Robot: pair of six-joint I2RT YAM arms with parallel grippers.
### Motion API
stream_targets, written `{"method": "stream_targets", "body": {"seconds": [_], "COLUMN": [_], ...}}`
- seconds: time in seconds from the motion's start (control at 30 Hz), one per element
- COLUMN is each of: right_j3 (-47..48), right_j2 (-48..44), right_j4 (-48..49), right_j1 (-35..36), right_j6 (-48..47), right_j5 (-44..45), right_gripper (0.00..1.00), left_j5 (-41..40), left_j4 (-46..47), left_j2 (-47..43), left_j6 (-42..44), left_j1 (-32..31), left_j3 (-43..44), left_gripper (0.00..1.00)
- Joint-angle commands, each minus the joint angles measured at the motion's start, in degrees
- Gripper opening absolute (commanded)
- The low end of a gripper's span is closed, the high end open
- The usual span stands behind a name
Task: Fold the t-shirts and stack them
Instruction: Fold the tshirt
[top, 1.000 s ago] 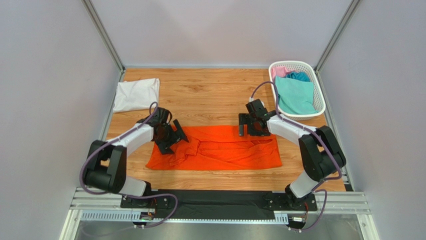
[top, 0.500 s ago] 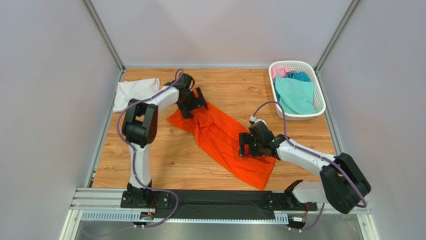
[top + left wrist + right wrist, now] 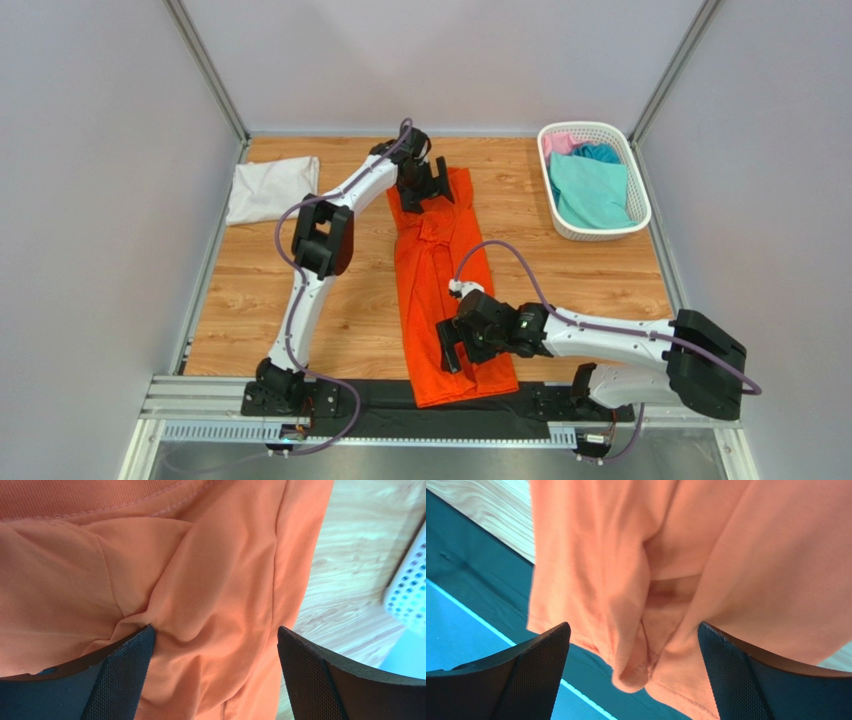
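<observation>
One orange t-shirt, one white t-shirt, and one basket holding what seem to be three more: teal shirt, pink shirt, blue shirt.

High view, two close wrist views.
The top camera looks down on the whole surface from behind the arms; cameras on the left hand and right hand sit close above the orange t-shirt, which all three views share.
</observation>
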Motion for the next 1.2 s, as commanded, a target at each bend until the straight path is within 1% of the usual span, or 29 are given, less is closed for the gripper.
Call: {"method": "stream_targets", "body": {"seconds": [0.0,0.07,0.2,0.23,0.3,0.33,0.4,0.43,0.5,0.53,0.57,0.6,0.63,0.67,0.73,0.77,0.8,0.83,0.87,0.9,0.93,0.97,1.0,1.07,1.13,1.17], "right_j3": [4.1,5.0,5.6,5.8,6.2,6.2,5.4,5.0,3.7,3.2,2.8,1.8,1.3,0.5,-0.2,-0.6,-0.9,-1.6,-1.9,-2.3,-2.8,-3.1,-3.4,-4.3,-5.1,-6.0], "right_j2": [-1.6,-3.9,-7.8,-8.7,-9.8,-10.4,-13.0,-13.9,-16.4,-17.1,-17.7,-19.1,-19.7,-21.1,-22.4,-23.0,-24.0,-24.7,-25.2,-25.7,-26.5,-26.8,-27.0,-27.0,-26.9,-26.7], "right_j4": [-3.6,-5.0,-7.5,-9.6,-13.6,-14.7,-17.5,-18.5,-20.9,-21.7,-22.8,-24.6,-25.5,-27.2,-29.0,-29.7,-31.0,-31.5,-32.2,-32.4,-32.3,-32.4,-32.4,-32.3,-32.2,-31.3], "right_j1": [0.5,0.5,0.4,0.5,0.5,0.4,0.4,0.4,0.4,0.4,0.4,0.3,0.3,0.3,0.3,0.2,0.2,0.2,0.0,0.0,0.0,0.0,-0.1,0.0,0.0,-0.1], "right_j6": [-0.1,-0.8,-1.9,-2.0,-1.8,-1.8,-1.1,-1.0,0.5,1.1,2.2,3.5,4.1,5.4,6.9,7.4,8.2,9.4,10.0,10.4,10.9,11.1,11.4,12.2,12.7,12.7], "right_j5": [4.8,7.4,9.4,10.4,11.6,12.2,12.1,10.9,9.5,8.5,8.2,8.0,7.2,6.2,5.1,4.4,3.9,3.6,3.6,3.7,3.6,3.6,1.8,1.4,0.9,0.2], "right_gripper": [1.00,1.00,1.00,1.00,1.00,1.00,1.00,1.00,1.00,1.00,1.00,1.00,1.00,1.00,1.00,1.00,1.00,1.00,1.00,1.00,1.00,1.00,0.99,0.97,0.93,0.91], "left_j5": [-3.8,-6.1,-6.8,-7.0,-8.2,-8.4,-10.4,-11.1,-11.2,-11.2,-11.2,-11.4,-12.6,-13.1,-13.9,-14.1,-14.6,-15.2,-15.3,-15.4,-14.7,-14.7,-14.7,-14.5,-14.1,-13.8], "left_j4": [-4.1,-3.3,0.4,2.1,4.2,5.6,6.2,6.4,7.2,7.7,7.9,8.0,8.5,9.0,9.4,9.8,10.0,10.2,10.7,11.5,12.5,13.4,15.2,17.2,21.3,25.0], "left_j2": [-3.9,-8.8,-18.5,-22.8,-27.3,-31.4,-35.3,-38.7,-42.5,-46.4,-48.3,-52.8,-55.1,-60.0,-64.9,-67.2,-71.3,-73.0,-74.4,-76.4,-77.1,-77.5,-77.5,-77.2,-76.2,-75.0], "left_j6": [4.4,5.5,7.2,7.6,7.9,8.1,7.7,7.0,6.3,5.6,4.5,3.4,2.5,0.7,-1.8,-3.9,-7.9,-10.5,-12.8,-17.7,-19.5,-21.3,-24.0,-26.1,-28.3,-29.0], "left_j1": [-1.3,-1.6,-2.7,-2.9,-4.1,-4.6,-5.9,-6.4,-7.9,-8.4,-9.3,-11.5,-13.0,-16.8,-21.2,-26.0,-28.5,-30.9,-35.2,-37.5,-39.5,-43.4,-45.0,-48.6,-50.5,-51.6], "left_j3": [-3.2,-7.6,-17.8,-22.7,-27.9,-32.5,-38.0,-39.8,-43.9,-48.2,-50.4,-55.1,-57.7,-62.8,-68.0,-70.7,-75.6,-78.0,-80.2,-84.0,-85.7,-87.1,-89.1,-90.3,-92.1,-93.6], "left_gripper": [1.00,1.00,1.00,1.00,1.00,1.00,1.00,1.00,1.00,1.00,1.00,1.00,1.00,1.00,1.00,1.00,1.00,1.00,1.00,1.00,0.99,0.99,0.98,0.96,0.93,0.87]}}
